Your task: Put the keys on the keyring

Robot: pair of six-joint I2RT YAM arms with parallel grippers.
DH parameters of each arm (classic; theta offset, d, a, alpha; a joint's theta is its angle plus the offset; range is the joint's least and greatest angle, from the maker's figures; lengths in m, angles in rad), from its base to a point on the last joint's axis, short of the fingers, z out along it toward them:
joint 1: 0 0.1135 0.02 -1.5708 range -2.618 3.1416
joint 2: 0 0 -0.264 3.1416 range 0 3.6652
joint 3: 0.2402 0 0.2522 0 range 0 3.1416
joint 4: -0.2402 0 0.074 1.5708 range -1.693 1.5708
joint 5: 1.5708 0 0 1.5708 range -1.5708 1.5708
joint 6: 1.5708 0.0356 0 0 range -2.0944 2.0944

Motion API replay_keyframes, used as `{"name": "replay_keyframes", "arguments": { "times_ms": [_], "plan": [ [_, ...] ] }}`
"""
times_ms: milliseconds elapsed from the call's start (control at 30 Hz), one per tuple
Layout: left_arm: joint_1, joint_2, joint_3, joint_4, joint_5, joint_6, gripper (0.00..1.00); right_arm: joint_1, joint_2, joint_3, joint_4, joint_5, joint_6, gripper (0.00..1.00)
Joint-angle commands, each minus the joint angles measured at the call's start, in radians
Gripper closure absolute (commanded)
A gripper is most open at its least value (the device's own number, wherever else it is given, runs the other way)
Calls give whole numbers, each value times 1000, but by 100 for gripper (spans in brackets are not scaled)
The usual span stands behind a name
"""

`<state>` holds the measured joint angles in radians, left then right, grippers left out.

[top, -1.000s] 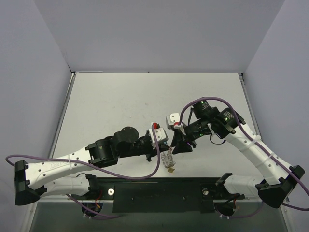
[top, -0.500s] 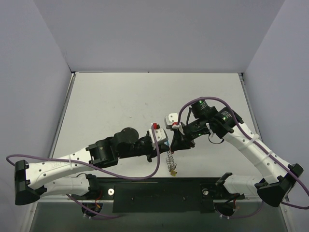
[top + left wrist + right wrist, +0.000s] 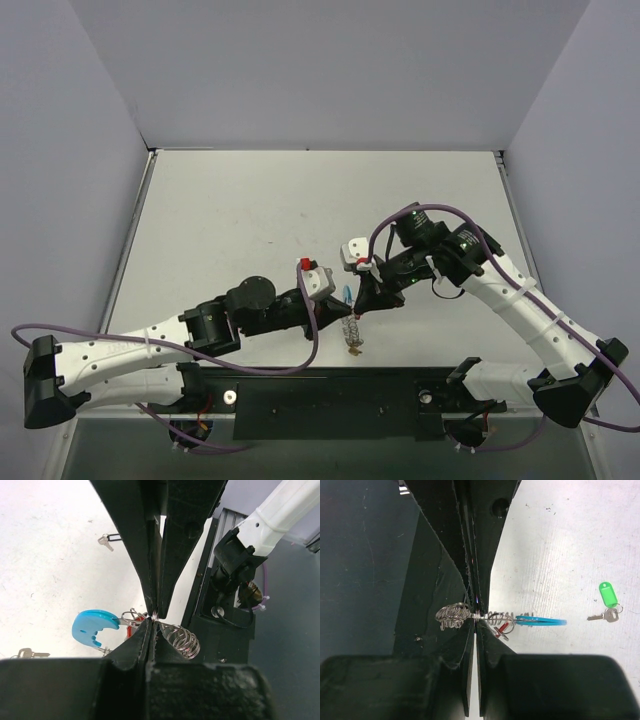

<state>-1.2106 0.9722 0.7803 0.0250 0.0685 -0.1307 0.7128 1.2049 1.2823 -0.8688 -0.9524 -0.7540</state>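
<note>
The keyring (image 3: pixel 352 328) hangs low between both arms, near the table's front edge. Its silvery wire coil (image 3: pixel 184 640) carries a blue tag (image 3: pixel 92 627) and a red tag (image 3: pixel 502 628). My left gripper (image 3: pixel 152 621) is shut on the keyring's wire. My right gripper (image 3: pixel 476 621) is shut on the same wire, tip to tip with the left one. One of the keys, with a black-rimmed tag (image 3: pixel 107 540), lies on the table beyond. Another key, with a green tag (image 3: pixel 607 595), lies off to the side. A further small key (image 3: pixel 30 654) shows at the left wrist view's edge.
A black rail (image 3: pixel 330 400) runs along the near edge just below the grippers. The right arm's base (image 3: pixel 235 560) stands well to the right of the keyring. Grey walls enclose the white table (image 3: pixel 250 200) on three sides.
The right gripper has shut on the keyring's wire. The left arm has shifted a little left and toward the front edge, and the blue tag now shows between the grippers.
</note>
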Motion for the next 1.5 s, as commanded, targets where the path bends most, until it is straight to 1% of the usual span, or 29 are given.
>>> {"name": "replay_keyframes", "arguments": {
  "times_ms": [0, 67, 300, 333, 367, 433, 533, 733, 767, 800, 833, 1067, 1100, 1133, 1167, 1200, 1267, 1467],
  "plan": [
    [0, -46, -79, 240, -55, -96, 100, -7, -25, 15, -59, -66, -7, 100],
    [-1, -50, -111, 303, -61, -115, 100, -7, -25, 5, -52, -71, 2, 100],
    [-46, -27, -119, 332, -128, -96, 100, -7, -34, -49, -6, -101, 30, 100],
    [-50, -27, -121, 348, -136, -95, 100, -9, -36, -52, -3, -103, 30, 99],
    [-52, -29, -130, 354, -139, -93, 100, -9, -39, -63, 2, -109, 28, 94],
    [-56, -35, -141, 375, -148, -93, 100, -9, -45, -77, 5, -117, 25, 88],
    [-61, -38, -151, 395, -156, -95, 100, -7, -51, -90, 8, -126, 21, 88],
    [-63, -53, -157, 400, -160, -95, 100, -9, -50, -92, 14, -121, 18, 88],
    [-63, -56, -159, 400, -164, -95, 100, -10, -50, -93, 14, -120, 16, 91],
    [-63, -61, -162, 403, -165, -95, 100, -9, -50, -95, 14, -118, 18, 98],
    [-63, -61, -164, 405, -165, -95, 100, -9, -51, -94, 14, -118, 19, 100],
    [-63, -73, -203, 420, -179, -129, 100, -15, -56, -80, -6, -88, 16, 100],
    [-63, -72, -210, 421, -185, -135, 95, -15, -57, -77, -6, -86, 19, 100],
    [-63, -76, -219, 423, -185, -138, 84, -16, -57, -77, -6, -85, 21, 100],
    [-63, -79, -226, 427, -185, -145, 79, -16, -56, -74, -6, -85, 24, 100],
    [-63, -78, -237, 432, -185, -147, 70, -16, -53, -75, -4, -86, 27, 100],
    [-63, -79, -259, 452, -184, -155, 63, -18, -50, -74, -1, -91, 35, 100],
    [-63, -72, -318, 579, -173, -147, 60, -27, -48, -81, 24, -120, 70, 100]
  ]
}}
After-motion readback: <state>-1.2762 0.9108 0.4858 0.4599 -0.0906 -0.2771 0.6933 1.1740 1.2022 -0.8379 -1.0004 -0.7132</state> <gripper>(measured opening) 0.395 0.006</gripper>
